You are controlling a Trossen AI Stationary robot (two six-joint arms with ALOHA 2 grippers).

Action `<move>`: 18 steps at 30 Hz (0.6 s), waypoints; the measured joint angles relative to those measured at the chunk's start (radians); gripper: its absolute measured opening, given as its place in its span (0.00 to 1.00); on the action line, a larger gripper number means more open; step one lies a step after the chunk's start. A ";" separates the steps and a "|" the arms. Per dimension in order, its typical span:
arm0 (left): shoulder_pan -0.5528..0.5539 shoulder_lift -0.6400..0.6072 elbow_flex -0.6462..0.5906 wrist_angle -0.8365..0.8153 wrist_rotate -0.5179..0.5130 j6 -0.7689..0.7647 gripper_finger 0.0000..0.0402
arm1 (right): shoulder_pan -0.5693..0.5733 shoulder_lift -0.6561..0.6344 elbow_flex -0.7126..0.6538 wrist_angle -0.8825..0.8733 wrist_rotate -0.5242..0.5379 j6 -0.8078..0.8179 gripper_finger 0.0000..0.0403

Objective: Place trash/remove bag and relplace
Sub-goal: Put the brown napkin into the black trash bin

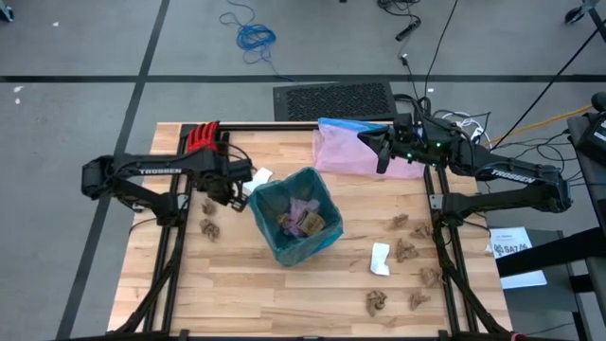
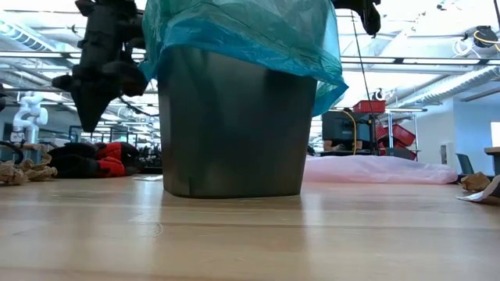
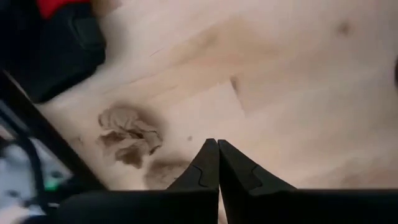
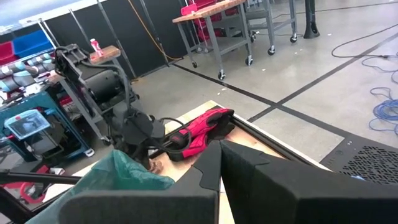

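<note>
The bag (image 1: 295, 220) lines the grey bin (image 2: 232, 125) mid-bench, rim folded over, trash inside. Left end effector (image 1: 237, 189), fingers together and empty, hovers just beside the bin's left rim over a crumpled paper (image 3: 129, 132), so it is the nearer arm. Right end effector (image 1: 382, 156), also shut and empty, hangs over the pink bag (image 1: 355, 152), farther off.
</note>
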 joint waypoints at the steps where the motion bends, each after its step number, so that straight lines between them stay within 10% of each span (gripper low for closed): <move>1: 0.007 0.004 0.013 -0.029 0.001 0.049 0.01 | 0.000 0.000 0.000 -0.001 0.000 0.000 0.00; 18: 0.249 0.111 0.089 -0.253 -0.084 0.849 0.00 | 0.000 0.000 0.000 -0.007 0.001 0.010 0.00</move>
